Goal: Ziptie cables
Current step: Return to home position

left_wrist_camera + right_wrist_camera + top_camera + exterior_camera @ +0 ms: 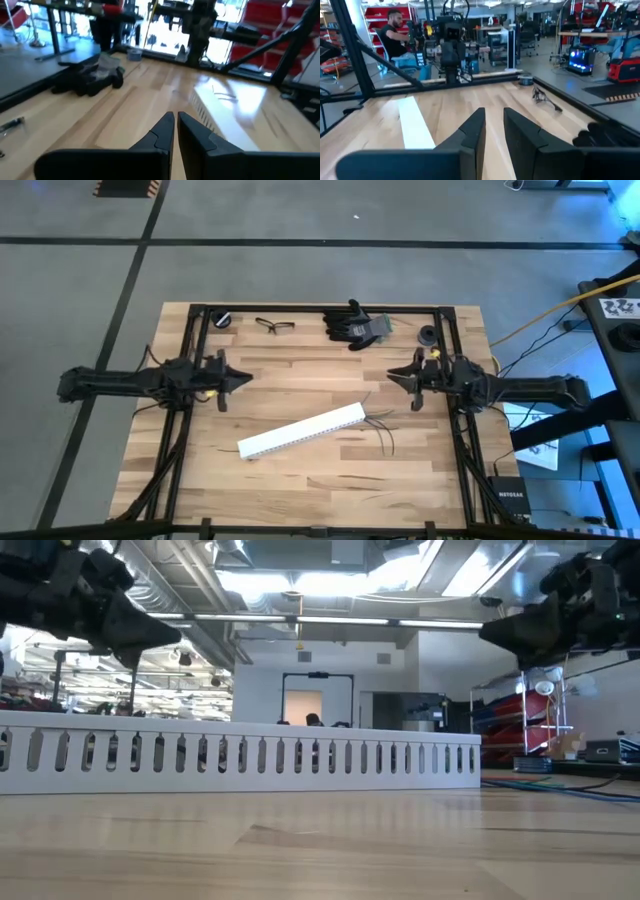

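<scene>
Bright ceiling lights (300,582), glare on the table (145,100), soft shadows, arms backlit dark.

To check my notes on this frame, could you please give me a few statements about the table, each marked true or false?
1. The white cable duct lies diagonally on the table, and neither claw touches it. True.
2. The left claw grips the duct. False: it hangs above the table, apart from the duct, and holds nothing.
3. The cables splay out of the duct's end nearer the right claw. True.
4. The black gloves lie on top of the duct. False: they lie near the table's edge, away from the duct and beside the safety glasses.
</scene>
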`<state>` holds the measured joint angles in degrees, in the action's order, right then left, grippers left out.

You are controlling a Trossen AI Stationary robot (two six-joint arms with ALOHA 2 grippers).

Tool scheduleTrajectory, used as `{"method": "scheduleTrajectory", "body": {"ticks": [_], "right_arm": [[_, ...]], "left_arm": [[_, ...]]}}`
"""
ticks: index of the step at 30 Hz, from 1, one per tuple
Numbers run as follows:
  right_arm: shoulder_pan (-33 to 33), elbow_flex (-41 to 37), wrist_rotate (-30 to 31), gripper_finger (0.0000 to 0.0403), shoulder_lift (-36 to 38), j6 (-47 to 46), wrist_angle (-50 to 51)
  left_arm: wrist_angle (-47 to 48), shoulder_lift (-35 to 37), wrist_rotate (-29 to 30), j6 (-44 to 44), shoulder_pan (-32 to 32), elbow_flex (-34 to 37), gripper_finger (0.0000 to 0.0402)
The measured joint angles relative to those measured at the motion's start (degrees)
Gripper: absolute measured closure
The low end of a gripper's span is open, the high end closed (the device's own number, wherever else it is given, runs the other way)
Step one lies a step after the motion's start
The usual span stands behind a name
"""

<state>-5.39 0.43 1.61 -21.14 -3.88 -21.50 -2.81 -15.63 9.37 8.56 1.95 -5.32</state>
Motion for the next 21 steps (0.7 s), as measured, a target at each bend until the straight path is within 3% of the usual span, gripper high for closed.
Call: {"method": "scheduleTrajectory", "body": {"ticks": [9,14,21], "right_arm": [[0.1,0.0,-1.2,0.0347,14.6,-0.4,13.2],[0.1,0.0,-2.7,0.0347,17.6,-1.1,15.9],[0.2,0.0,-2.7,0.0347,17.7,-2.6,17.8]], "left_arm": [[0.5,11.8,-3.5,0.3,-1.2,4.6,0.0394],[1.1,15.7,-5.7,-1.9,-1.1,4.8,0.0394],[1.7,15.5,-5.8,-3.9,-1.1,4.8,0.0394]]}}
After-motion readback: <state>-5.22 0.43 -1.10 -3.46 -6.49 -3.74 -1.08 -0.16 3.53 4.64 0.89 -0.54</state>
